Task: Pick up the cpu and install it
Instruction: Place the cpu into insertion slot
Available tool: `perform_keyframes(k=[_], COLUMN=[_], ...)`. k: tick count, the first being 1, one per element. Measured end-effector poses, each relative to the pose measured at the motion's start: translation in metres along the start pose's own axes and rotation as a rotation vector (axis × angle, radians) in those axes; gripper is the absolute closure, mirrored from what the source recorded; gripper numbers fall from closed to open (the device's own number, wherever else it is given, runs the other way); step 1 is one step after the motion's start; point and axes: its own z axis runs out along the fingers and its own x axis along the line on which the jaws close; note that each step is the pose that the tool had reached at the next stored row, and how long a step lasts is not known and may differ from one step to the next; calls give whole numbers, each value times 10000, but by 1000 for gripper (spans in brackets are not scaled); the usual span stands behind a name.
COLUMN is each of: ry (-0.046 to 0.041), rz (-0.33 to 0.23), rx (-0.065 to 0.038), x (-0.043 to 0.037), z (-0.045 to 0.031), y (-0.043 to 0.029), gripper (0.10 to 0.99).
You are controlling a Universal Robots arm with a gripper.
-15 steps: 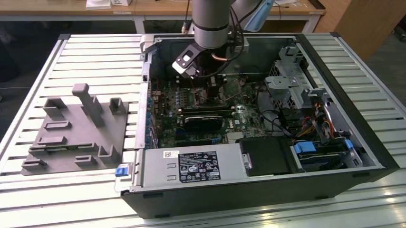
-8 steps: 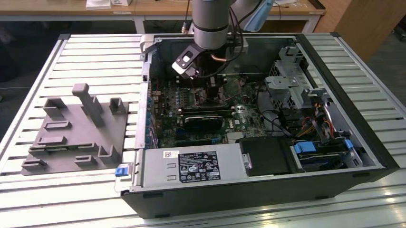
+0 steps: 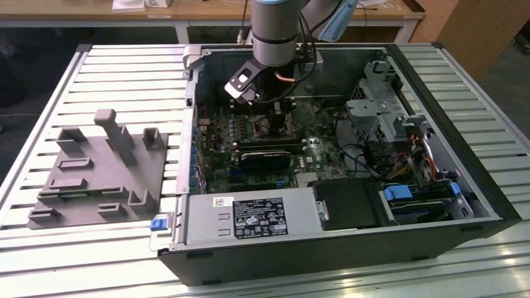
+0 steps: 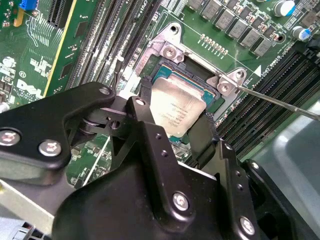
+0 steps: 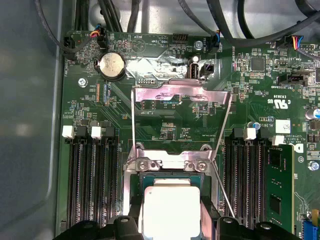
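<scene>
Pincer (image 4: 175,115), we judged, gripped the light, stiff but fragile cpu (image 4: 174,106) by opposite edges over its socket (image 4: 195,80).

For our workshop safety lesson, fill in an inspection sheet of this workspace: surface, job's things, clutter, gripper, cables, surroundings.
Surface: slatted table bearing an open case.
Job's things: cpu at the socket; load plate open.
Clutter: grey holder beside the case, on the exterior view's left.
Gripper: gripper inside the case, fingers against the cpu's edges.
Cables: wire bundles in the case, apart from the socket.
Surroundings: wooden desks behind the table.
</scene>
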Motion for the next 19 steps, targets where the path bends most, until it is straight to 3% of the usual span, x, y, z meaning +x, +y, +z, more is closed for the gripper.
perform_keyframes(k=[11,13,14,19], ry=[14,18,14,7], rz=[1,1,1,1], rx=[-9,-10,-9,-4], x=[3,4,3,2], z=[7,9,8,5], y=[1,2,1,0], gripper=[549,537,475,475])
